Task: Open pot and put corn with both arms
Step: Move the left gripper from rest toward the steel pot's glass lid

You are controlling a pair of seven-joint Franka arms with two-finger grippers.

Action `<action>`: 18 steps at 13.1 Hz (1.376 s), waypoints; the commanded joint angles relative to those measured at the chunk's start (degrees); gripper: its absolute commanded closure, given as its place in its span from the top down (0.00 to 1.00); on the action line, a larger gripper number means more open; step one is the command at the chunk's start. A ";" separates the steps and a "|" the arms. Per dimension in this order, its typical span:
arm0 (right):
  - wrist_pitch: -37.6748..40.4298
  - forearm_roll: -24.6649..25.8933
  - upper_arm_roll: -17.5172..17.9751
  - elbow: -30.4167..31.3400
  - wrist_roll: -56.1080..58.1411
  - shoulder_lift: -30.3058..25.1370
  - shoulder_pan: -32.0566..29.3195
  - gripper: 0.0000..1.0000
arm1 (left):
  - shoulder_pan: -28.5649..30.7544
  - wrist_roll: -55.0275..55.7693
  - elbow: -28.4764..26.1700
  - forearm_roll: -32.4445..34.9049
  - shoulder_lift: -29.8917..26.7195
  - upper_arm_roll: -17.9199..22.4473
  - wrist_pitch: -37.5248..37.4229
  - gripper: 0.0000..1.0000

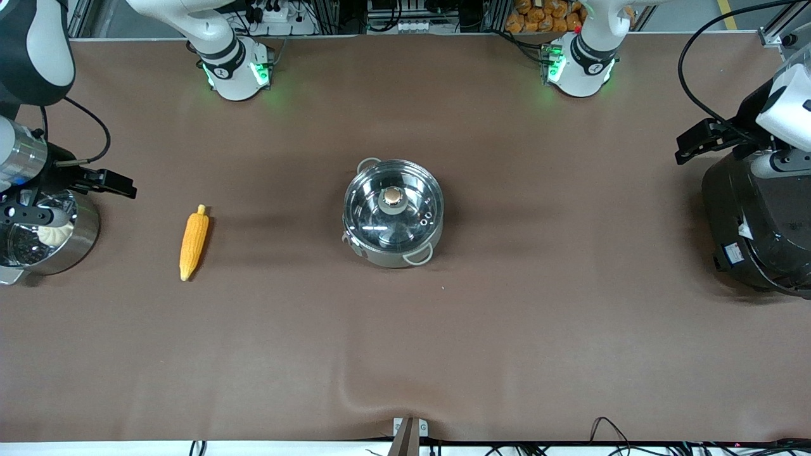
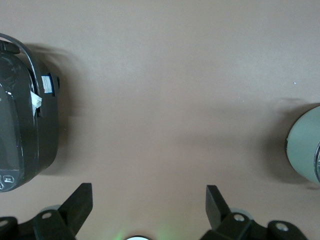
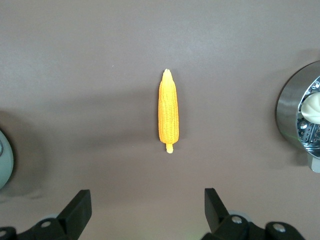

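The steel pot (image 1: 393,244) stands at the table's middle with its glass lid (image 1: 370,215) on; the knob (image 1: 393,197) is on top. Its edge shows in the left wrist view (image 2: 305,150) and in the right wrist view (image 3: 4,160). The corn (image 1: 193,242) lies on the cloth toward the right arm's end, also in the right wrist view (image 3: 168,112). My right gripper (image 1: 123,185) (image 3: 147,196) is open and empty, high beside the steamer pot. My left gripper (image 1: 684,151) (image 2: 148,194) is open and empty, high beside the black cooker.
A steel steamer pot (image 1: 82,237) (image 3: 292,107) with a white bun (image 1: 52,234) (image 3: 312,107) stands at the right arm's end. A big black cooker (image 1: 754,221) (image 2: 20,135) stands at the left arm's end. Brown cloth (image 1: 405,354) covers the table.
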State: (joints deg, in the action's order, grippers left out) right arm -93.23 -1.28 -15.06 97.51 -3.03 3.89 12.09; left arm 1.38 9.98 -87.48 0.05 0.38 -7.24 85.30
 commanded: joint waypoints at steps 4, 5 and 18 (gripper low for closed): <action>-0.46 0.31 1.35 0.14 -0.83 -0.11 -3.12 1.00 | 0.11 -2.24 1.26 -0.15 0.76 -0.23 -1.19 1.00; -0.47 0.31 1.44 0.14 -0.83 -0.11 -3.12 1.00 | 0.20 -2.77 1.17 -0.32 1.11 -0.32 -1.19 1.00; -2.05 0.40 1.79 -0.57 -0.92 -0.20 -3.65 1.00 | -13.58 28.12 4.15 -2.50 8.04 -5.42 2.58 1.00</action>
State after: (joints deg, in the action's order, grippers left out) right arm -95.19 -1.28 -14.55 97.44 -3.32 3.90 9.79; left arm -9.63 31.78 -86.38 -0.36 5.87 -12.93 87.31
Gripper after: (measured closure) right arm 0.000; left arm 0.000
